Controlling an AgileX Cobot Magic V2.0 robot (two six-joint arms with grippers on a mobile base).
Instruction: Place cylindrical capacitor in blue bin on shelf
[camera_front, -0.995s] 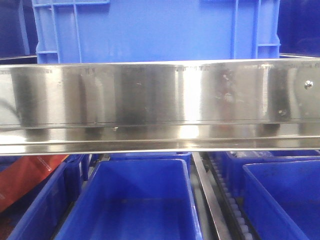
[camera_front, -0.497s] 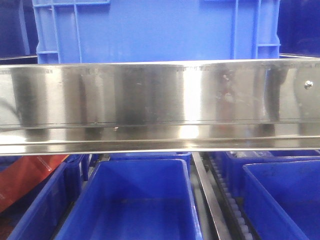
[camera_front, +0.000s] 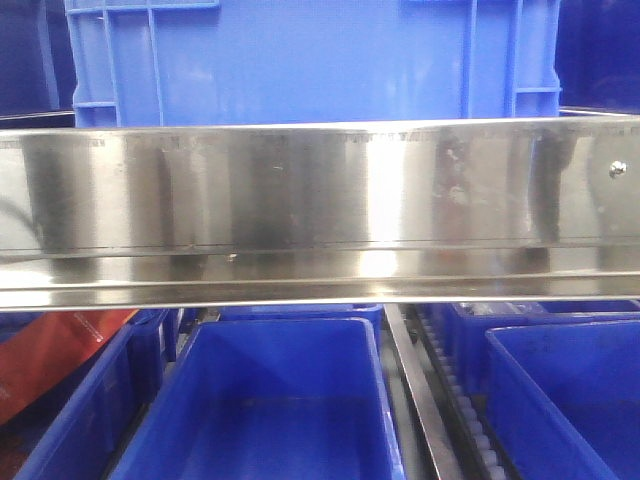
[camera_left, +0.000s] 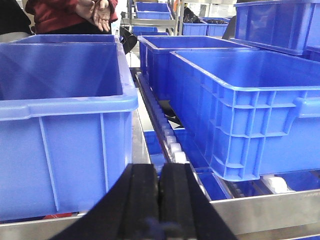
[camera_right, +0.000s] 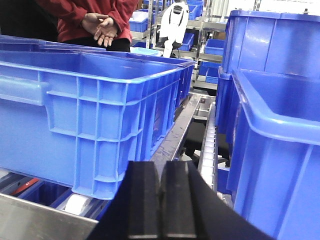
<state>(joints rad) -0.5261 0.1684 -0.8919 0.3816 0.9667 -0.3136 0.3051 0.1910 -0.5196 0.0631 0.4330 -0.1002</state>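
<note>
Across the front view runs the shelf (camera_front: 320, 190), its shiny steel rail lying level from left to right, with a large blue crate (camera_front: 310, 60) on the tier above and an open blue bin (camera_front: 265, 410) below between two neighbouring bins, beside a white roller track (camera_front: 470, 420). No cylindrical capacitor shows in any view, so its look, long axis and place cannot be told. From the left wrist, the left tool (camera_left: 159, 200) points level over the shelf's front rail (camera_left: 260, 212) at the gap between two blue bins, its black pads pressed together with nothing between them. The right tool (camera_right: 161, 205) is posed alike (pads also closed and bare), aimed down a roller lane between bins; a person in red (camera_right: 95, 20) stands beyond.
</note>
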